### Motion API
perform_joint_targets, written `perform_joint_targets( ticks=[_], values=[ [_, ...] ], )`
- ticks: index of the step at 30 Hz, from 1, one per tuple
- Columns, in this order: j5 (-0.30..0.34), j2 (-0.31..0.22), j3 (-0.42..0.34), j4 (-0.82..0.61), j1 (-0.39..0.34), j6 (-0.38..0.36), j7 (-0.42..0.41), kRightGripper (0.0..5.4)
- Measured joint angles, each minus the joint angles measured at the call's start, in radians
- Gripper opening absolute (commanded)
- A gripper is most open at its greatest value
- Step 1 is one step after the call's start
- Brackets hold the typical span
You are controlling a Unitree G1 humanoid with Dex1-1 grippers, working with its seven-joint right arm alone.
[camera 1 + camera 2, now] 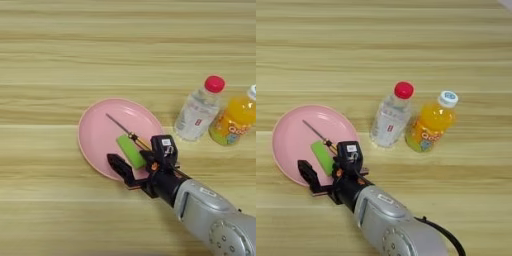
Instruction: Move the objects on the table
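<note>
The wood surface (60, 45) has loads of open room along the far side and off to the left, while the near right corner is taken up by the silver forearm (391, 225) coming in from the bottom. The pink plate (97, 132) holds both the green block (131, 151) and the screwdriver (125, 131), which lies slanted with its thin shaft toward the plate's middle and its handle end under the tool, and to the right of the plate a clear bottle with a red cap (390, 117) and an orange juice bottle (431, 122) stand just beside each other. The tool (139, 161) sits over the plate's near rim with its two black fingers spread wide either side of the block, and I can't tell whether they touch it.
</note>
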Motion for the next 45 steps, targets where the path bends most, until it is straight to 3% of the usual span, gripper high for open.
perform_joint_targets(
  ticks=[17,33,45],
  values=[
    [-0.040,-0.021,0.029,0.068,-0.030,-0.064,-0.008,5.37],
    [-0.146,-0.137,0.099,0.074,-0.039,-0.080,-0.025,5.37],
    [-0.167,-0.193,0.137,0.018,-0.020,-0.052,-0.002,5.37]
  ],
)
